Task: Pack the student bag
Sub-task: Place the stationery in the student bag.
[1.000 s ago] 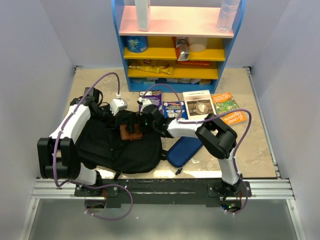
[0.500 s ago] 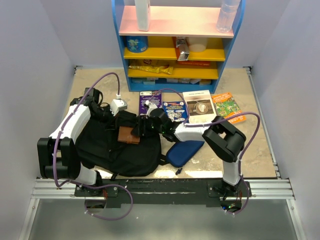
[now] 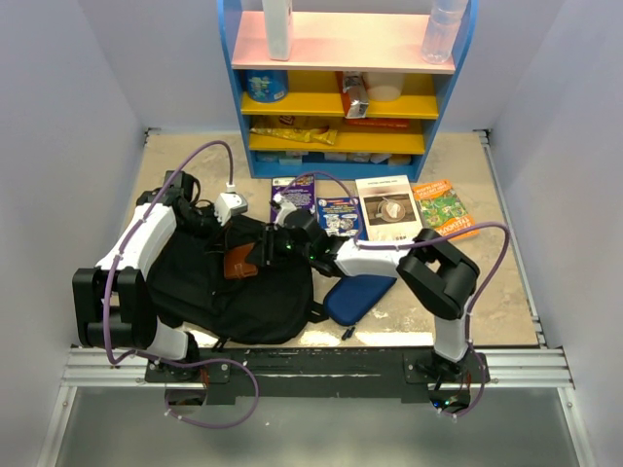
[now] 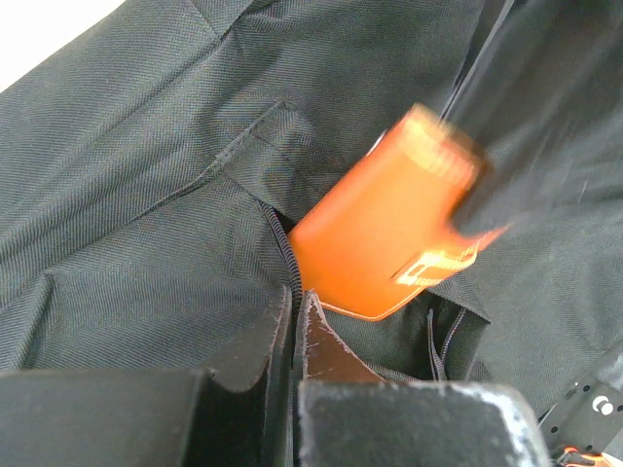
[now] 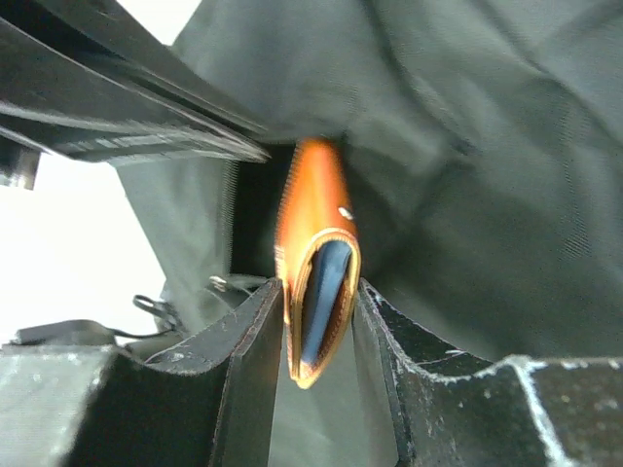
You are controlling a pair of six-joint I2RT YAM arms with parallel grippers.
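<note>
Remote view of the packing station, as I see it from the overhead and wrist cameras. The table (image 3: 487, 292) carries a blue shelf (image 3: 346, 44) at 12 o'clock. The backpack (image 3: 204, 292), black and soft, lies at about 8 o'clock on the table, between the left arm (image 3: 136, 248) and the right arm (image 3: 428, 272), which reaches across toward 9 o'clock. A row of books (image 3: 387, 206) lies flat just in front of the shelf, from the centre toward 2 o'clock. A dark-blue pencil case (image 3: 358, 295) rests at 6 o'clock, just beside the backpack's right edge. An orange wallet (image 3: 238, 261) sits over the upper part of the backpack, at the mouth of a zippered opening. My right gripper (image 5: 316, 311) is clamped on the wallet's near end, one finger against each side. My left gripper (image 4: 295, 306) is closed, its tips pinching the backpack's fabric beside the zipper, with the wallet just beyond them at 1 o'clock in that view, blurred.
</note>
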